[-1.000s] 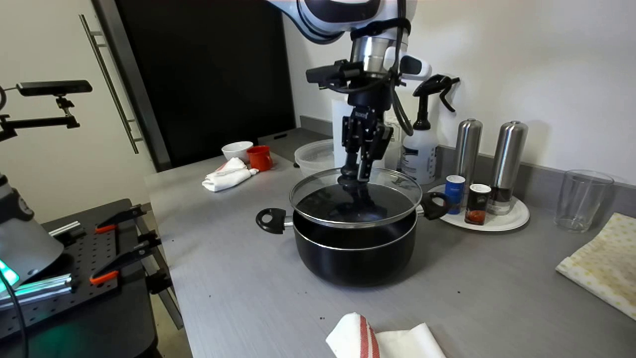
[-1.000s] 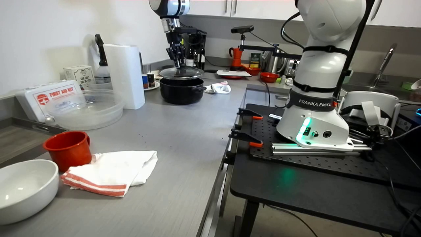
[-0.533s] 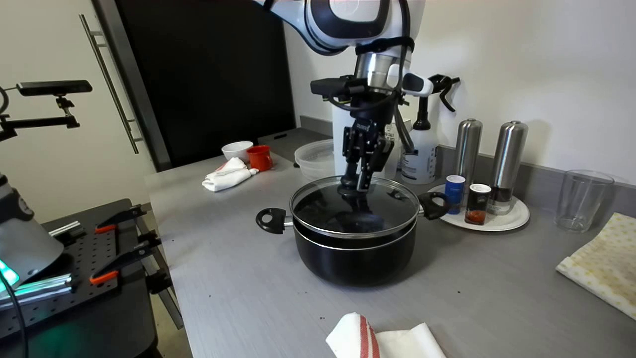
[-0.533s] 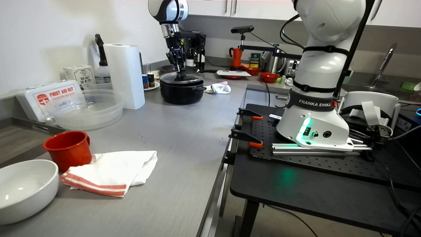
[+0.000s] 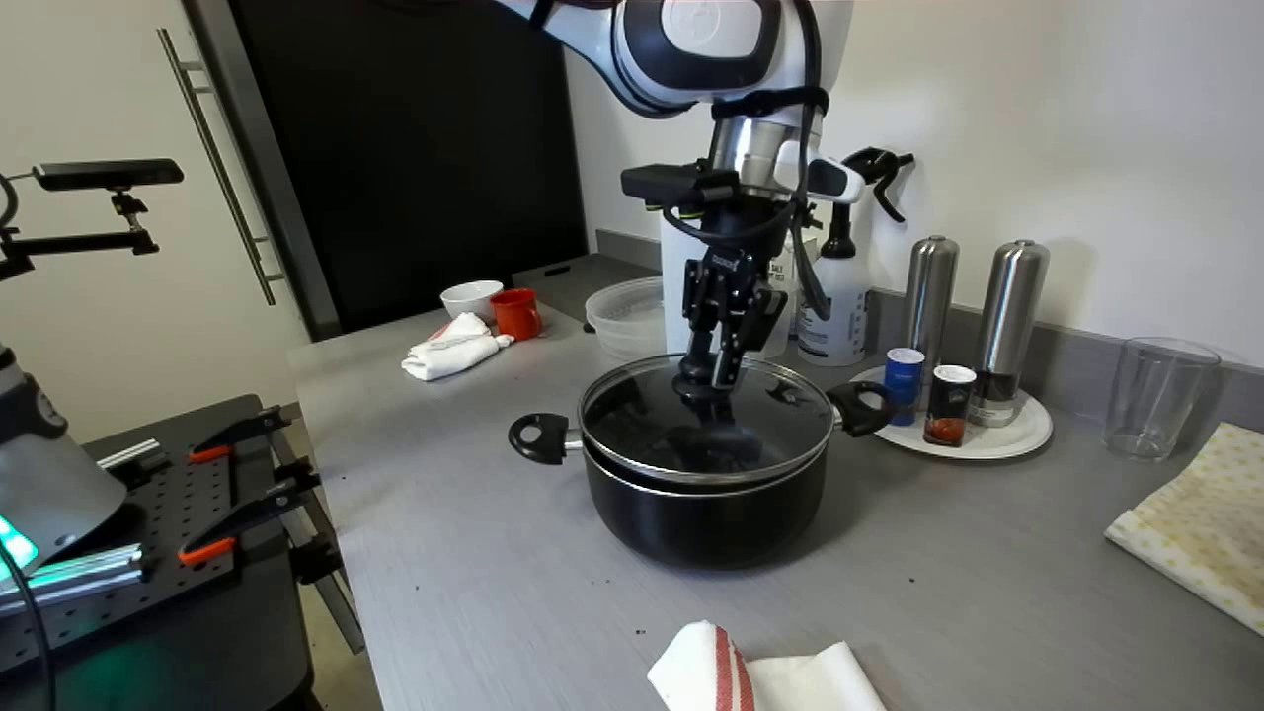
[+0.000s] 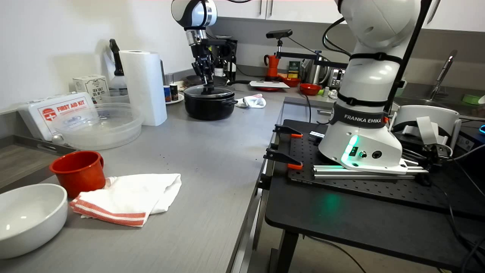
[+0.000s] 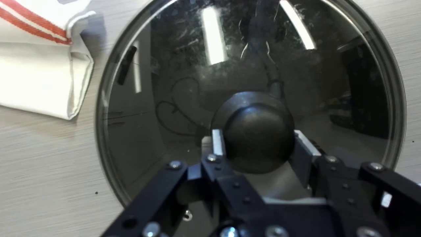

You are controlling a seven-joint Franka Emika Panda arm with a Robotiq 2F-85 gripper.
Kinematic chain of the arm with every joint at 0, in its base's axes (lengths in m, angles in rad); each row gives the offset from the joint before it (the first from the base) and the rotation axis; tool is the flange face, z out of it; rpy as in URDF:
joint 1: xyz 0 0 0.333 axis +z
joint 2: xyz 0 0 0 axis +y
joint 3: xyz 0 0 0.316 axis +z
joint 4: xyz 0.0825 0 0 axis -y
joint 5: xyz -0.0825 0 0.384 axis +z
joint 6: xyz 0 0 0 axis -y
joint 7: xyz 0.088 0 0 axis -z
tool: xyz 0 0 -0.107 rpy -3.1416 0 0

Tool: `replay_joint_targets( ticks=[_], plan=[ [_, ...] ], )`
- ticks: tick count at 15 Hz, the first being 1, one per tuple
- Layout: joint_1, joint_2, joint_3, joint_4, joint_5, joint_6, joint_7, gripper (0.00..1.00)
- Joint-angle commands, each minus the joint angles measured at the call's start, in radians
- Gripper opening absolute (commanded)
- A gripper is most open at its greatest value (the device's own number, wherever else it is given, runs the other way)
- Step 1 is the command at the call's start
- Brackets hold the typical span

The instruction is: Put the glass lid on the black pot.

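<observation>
Gripper (image 7: 259, 140) is clamped on the knob (image 7: 258, 131) of the glass lid (image 5: 706, 444), pads (image 7: 218, 142) snug against both sides, and I've got the lid sitting over the black pot (image 5: 706, 533), nicely centred in both exterior views. Thing bugging me: an exterior view shows a dark strip between the lid's rim and the pot's on the near side. Could just be the angle, I honestly can't tell if they touch all the way round. If it's riding high and I let go, I'd expect it to drop with a clank or skate sideways. Other risk: one pad drags on the knob as I leave and pulls the lid askew, so I'd ease both apart evenly first.

Room-wise, the edge of the counter (image 5: 474, 553) is well apart from the pot. Tighter toward the wall (image 5: 1047, 128): one pot handle (image 5: 861, 408) is near the shaker plate (image 5: 1032, 425), and a spray bottle (image 5: 832, 316) and paper towel roll (image 5: 672, 296) stand behind the gripper in that view. I'd go straight up.
</observation>
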Motion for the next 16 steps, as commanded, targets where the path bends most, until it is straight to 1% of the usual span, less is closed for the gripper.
replay_joint_targets(
  ticks=[1,16],
  plan=[
    [-0.015,0.009,0.013,0.049,0.027,-0.049,-0.038,0.25],
    [-0.047,0.041,0.016,0.09,0.055,-0.073,-0.049,0.25]
  ],
)
